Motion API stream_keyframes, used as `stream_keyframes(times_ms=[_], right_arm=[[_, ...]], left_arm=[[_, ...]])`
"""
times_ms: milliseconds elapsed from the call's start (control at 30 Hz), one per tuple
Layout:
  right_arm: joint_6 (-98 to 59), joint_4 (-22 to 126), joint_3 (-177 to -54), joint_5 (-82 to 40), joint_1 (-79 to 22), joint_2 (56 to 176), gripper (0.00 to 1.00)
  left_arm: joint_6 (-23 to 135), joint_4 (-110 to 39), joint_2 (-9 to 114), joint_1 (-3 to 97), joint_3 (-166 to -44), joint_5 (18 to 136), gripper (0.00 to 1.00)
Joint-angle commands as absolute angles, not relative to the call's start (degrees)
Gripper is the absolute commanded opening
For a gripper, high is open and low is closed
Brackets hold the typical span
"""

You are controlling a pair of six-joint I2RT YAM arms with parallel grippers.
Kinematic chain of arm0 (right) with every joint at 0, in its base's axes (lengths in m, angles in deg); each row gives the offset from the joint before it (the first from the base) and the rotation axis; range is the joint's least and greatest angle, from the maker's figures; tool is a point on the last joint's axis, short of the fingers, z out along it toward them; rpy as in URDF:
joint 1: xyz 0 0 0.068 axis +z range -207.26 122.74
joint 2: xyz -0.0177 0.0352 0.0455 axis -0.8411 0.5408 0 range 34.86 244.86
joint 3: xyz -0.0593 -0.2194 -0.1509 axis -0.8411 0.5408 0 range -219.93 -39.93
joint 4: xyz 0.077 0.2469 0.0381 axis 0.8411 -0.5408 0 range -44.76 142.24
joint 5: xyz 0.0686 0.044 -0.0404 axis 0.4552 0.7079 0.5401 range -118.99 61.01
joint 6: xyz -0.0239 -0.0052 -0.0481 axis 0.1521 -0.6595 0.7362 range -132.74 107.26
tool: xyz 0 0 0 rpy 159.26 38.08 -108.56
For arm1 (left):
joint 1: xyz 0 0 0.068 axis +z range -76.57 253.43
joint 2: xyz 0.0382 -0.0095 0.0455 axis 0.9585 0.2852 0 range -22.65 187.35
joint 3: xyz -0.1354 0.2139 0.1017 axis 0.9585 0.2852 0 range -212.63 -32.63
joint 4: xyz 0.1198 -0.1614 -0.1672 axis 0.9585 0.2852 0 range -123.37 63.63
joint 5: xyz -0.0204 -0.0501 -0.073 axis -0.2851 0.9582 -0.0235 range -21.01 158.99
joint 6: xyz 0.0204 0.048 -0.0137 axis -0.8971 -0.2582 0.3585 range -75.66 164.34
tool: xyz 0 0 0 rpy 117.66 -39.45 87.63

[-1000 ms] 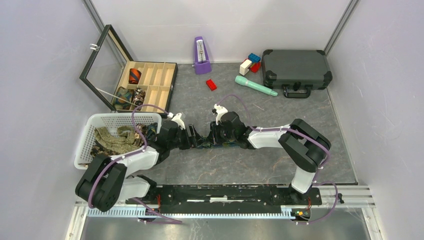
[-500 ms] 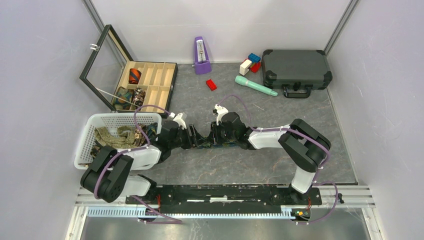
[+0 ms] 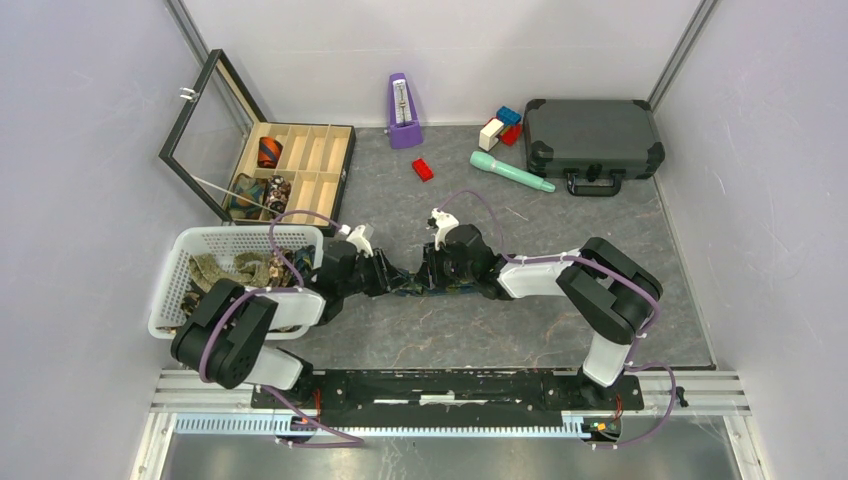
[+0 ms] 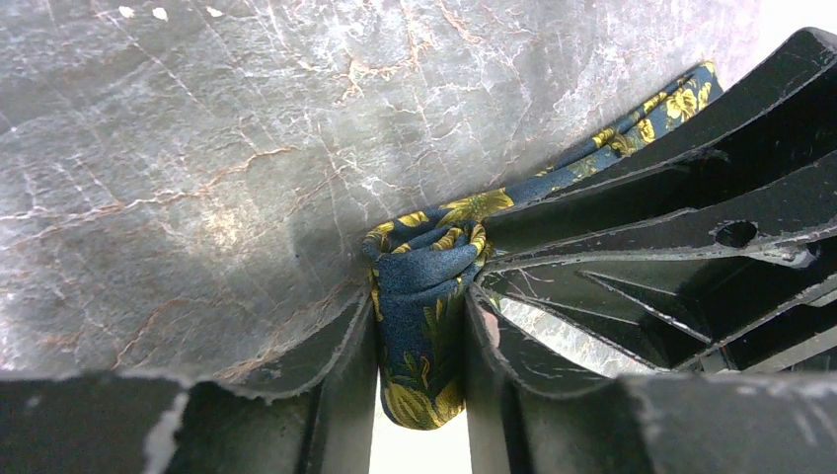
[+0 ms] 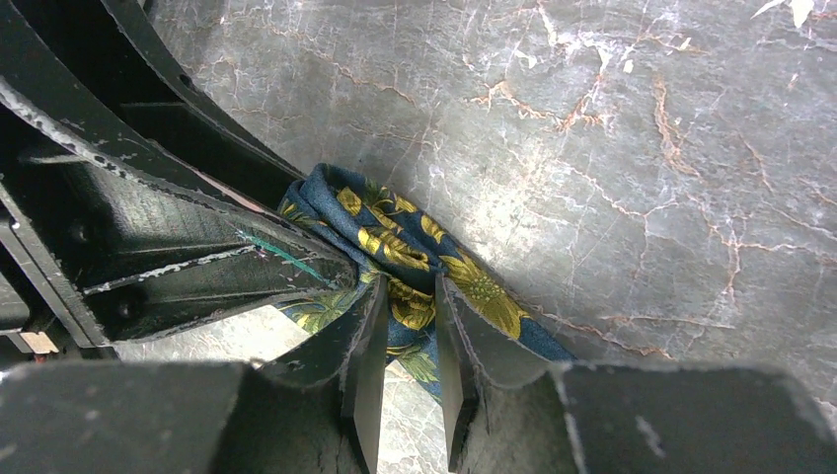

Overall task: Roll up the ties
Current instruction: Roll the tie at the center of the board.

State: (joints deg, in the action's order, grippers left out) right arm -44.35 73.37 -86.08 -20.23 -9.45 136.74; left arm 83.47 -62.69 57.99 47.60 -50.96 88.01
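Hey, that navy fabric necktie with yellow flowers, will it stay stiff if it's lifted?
Probably floppy: the navy floral necktie bunches into soft folds where it's pinched. Thin cloth, so likely light; its free length would probably sag and trail.

We see a grey marbled surface [image 3: 500, 330] carrying a white plastic basket [image 3: 180, 262], an open wooden compartment box [image 3: 310, 165], a purple metronome [image 3: 403, 112], a small red block [image 3: 422, 169], a teal handle-shaped tool [image 3: 510, 172], a black hard case [image 3: 592, 135] and a navy flowered tie [image 3: 413, 288].

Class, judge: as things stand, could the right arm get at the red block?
Probably not yet: the right claw is shut on the tie, which the left claw grips too. The table between it and the red block looks free.
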Motion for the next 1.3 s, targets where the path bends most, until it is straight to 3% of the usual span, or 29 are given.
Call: stream_keyframes(times_ms=[0, 167, 533, 800, 1267], right_arm=[[-42.30, 69.48, -84.39, -21.73, -9.71, 138.39, 0.29], [-42.06, 69.36, -84.65, -21.66, -9.80, 137.64, 0.31], [-40.01, 65.17, -86.33, -22.53, -10.25, 129.95, 0.48], [-42.43, 68.90, -85.32, -17.97, -9.38, 128.11, 0.37], [-48.21, 77.30, -90.57, -12.36, -5.35, 138.40, 0.30]], left_arm=[[84.59, -67.24, 59.68, 47.58, -50.81, 89.96, 0.35], [84.62, -66.75, 60.13, 47.54, -51.34, 90.17, 0.21], [80.12, -49.09, 51.58, 47.13, -54.01, 82.12, 0.14], [77.58, -35.46, 45.19, 45.21, -57.48, 74.55, 0.13], [75.66, -19.87, 43.97, 38.42, -65.71, 61.24, 0.13]])
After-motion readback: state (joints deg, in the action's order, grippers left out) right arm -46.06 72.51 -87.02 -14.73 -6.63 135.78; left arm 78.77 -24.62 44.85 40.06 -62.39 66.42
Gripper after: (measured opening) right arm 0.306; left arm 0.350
